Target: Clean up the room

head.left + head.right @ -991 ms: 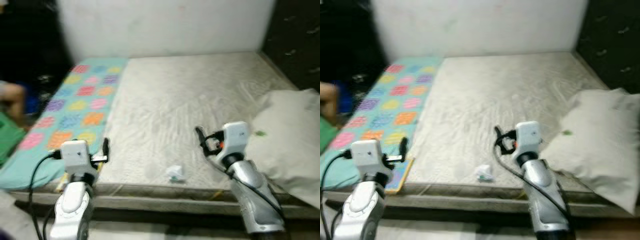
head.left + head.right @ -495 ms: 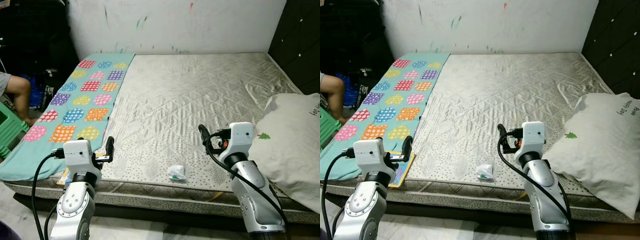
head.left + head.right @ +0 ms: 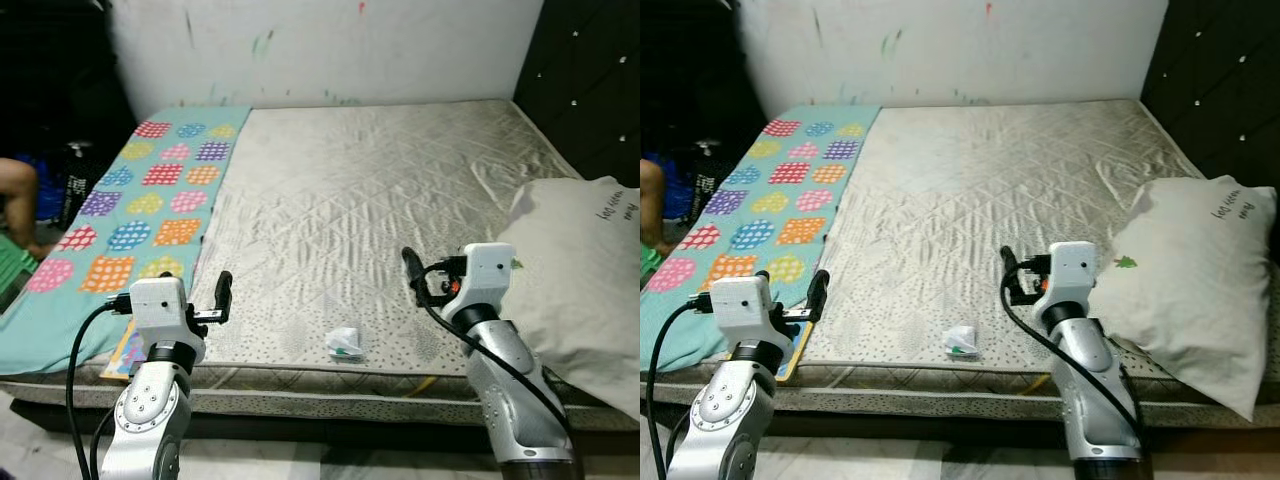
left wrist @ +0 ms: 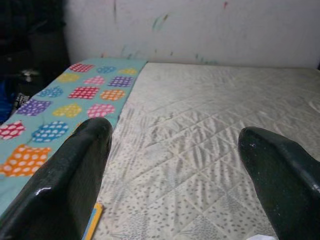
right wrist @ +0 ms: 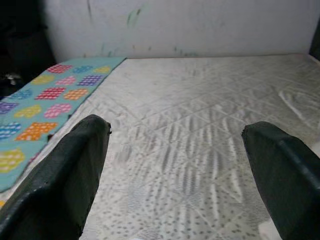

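Bedroom scene: a bare quilted mattress (image 3: 380, 190) fills the view, with a crumpled wrapper (image 3: 344, 343) near its near edge, between the two arms. Since half a second ago the view has shifted slightly; the wrapper lies as before, untouched, so pickup is judged not yet begun. Left claw (image 3: 222, 296) and right claw (image 3: 410, 272) hover over the near edge, both spread and empty. A patterned mat (image 3: 140, 205) covers the left side. The pillow (image 3: 585, 270) at right bears small writing, too small to read.
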Robot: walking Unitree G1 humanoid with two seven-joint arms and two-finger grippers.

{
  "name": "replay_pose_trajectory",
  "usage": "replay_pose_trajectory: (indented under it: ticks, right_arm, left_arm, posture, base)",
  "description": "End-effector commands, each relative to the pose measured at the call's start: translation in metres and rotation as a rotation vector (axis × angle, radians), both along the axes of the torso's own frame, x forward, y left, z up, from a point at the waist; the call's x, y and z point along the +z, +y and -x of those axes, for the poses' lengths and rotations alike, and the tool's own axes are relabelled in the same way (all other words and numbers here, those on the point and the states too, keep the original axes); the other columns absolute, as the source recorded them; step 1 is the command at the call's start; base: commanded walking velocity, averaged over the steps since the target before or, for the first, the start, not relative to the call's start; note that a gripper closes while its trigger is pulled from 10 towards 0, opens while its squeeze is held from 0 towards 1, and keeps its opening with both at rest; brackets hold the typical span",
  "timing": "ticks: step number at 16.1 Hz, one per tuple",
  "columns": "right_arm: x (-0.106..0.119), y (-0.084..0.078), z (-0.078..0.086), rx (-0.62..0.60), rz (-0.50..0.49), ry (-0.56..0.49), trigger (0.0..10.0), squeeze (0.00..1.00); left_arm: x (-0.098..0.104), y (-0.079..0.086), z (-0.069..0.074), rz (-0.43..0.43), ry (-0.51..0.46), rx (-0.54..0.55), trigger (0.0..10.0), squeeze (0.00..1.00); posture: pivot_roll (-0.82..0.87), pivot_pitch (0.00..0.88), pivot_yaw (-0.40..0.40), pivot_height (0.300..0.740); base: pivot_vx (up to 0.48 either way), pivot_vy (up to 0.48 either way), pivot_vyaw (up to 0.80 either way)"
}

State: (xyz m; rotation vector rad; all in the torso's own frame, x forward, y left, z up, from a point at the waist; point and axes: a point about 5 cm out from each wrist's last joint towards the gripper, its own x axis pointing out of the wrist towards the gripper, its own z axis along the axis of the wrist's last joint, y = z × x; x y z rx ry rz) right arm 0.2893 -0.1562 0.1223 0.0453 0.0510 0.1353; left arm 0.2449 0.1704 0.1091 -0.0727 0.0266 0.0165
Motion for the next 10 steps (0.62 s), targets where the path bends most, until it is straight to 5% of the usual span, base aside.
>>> replay_pose_trajectory:
  ticks: [1, 10]
  right_arm:
    - [0.0013, 0.0032, -0.0022, 0.007, -0.001, -0.005, 10.0, 0.00]
    - [-0.0002, 0.0038, -0.0013, 0.006, 0.006, -0.005, 10.0, 0.00]
  left_arm:
    - [0.0019, 0.0039, 0.0001, -0.007, -0.008, 0.003, 10.0, 0.00]
    - [0.0028, 0.0027, 0.0001, -0.009, -0.011, -0.015, 10.0, 0.00]
  posture:
    - [-0.10, 0.000, 0.048, 0.740]
    - [-0.10, 0.000, 0.053, 0.740]
  base:
    - [0.247, 0.000, 0.00]
    - [0.335, 0.000, 0.00]
